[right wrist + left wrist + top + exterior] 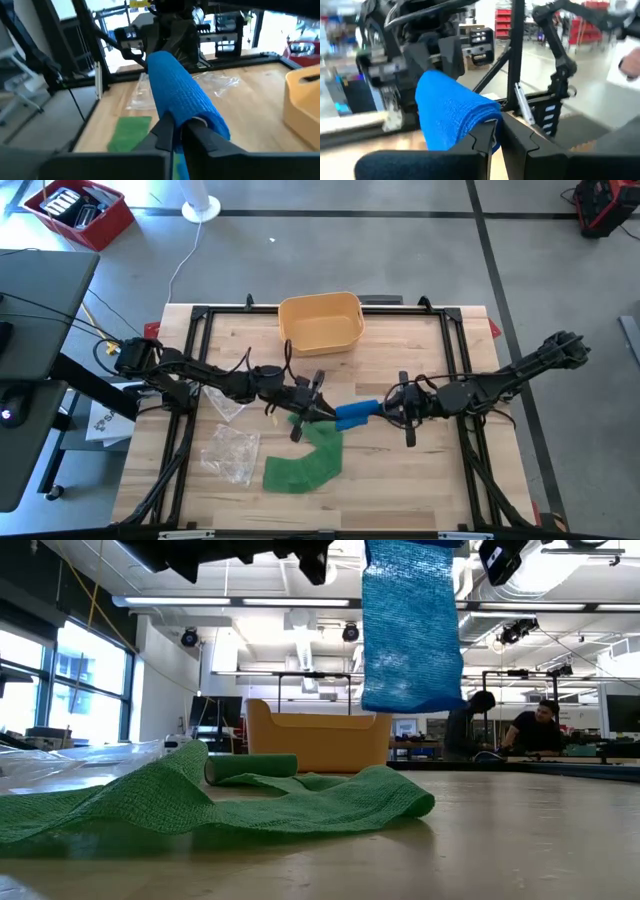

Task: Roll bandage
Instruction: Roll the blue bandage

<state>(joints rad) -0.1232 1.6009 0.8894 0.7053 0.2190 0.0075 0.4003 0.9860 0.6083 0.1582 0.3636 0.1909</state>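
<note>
Two grippers have the blue bandage (357,413) between them, lifted clear of the wooden table (420,480) near its middle, so you look to be in the rolling step itself. In the low view a flat length of the blue bandage (410,625) hangs free below the arms, so by my reading part of it is not yet wound.

Your left gripper (318,411) is pressed together on one end of the blue roll; its wrist view shows the fingertips (487,134) nipping the cloth's edge with almost no gap. Your right gripper (392,409) pinches the other end, its fingers (165,131) nearly closed on the roll where a pale core seems to show.

For the next move, you will likely need one end held firm while the other turns, keeping the hanging tail taut so the layers wind evenly. Watch that neither pinch slips off the edge.

Below, a green bandage (308,463) lies partly unrolled on the table, well apart from the held one. A yellow bin (320,321) stands at the table's far edge, and clear plastic wrappers (232,450) lie just beside the green bandage.
</note>
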